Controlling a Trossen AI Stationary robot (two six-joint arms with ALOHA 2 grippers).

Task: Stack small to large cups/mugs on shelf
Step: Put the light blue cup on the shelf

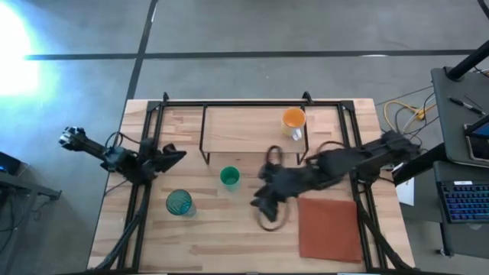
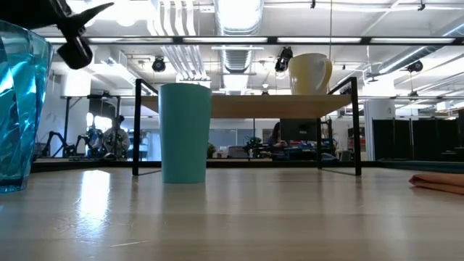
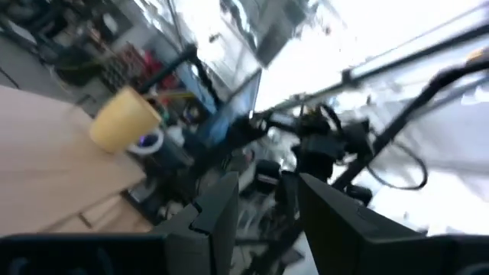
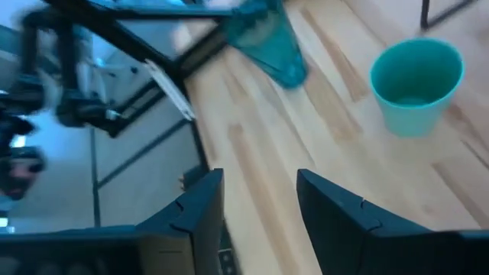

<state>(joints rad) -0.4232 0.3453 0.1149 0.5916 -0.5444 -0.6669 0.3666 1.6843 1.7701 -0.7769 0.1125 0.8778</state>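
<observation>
The small orange mug (image 1: 293, 119) stands upright on the right part of the light-wood shelf (image 1: 244, 130); it also shows in the low view (image 2: 310, 74) and the left wrist view (image 3: 126, 121). The opaque green cup (image 1: 229, 177) stands on the table in front of the shelf. The see-through teal ribbed tumbler (image 1: 179, 202) stands on the table, nearer and to the left. My left gripper (image 1: 174, 156) is open and empty, above the table left of the shelf. My right gripper (image 1: 263, 202) is open and empty, right of the green cup (image 4: 416, 85) and pointing toward the tumbler (image 4: 267, 42).
A flat reddish-brown mat (image 1: 328, 228) lies on the table at the near right, just right of my right gripper. Black frame rails (image 1: 145, 153) run along the table's left, right and far sides. The shelf's thin black legs (image 2: 136, 127) stand behind the green cup (image 2: 185, 132).
</observation>
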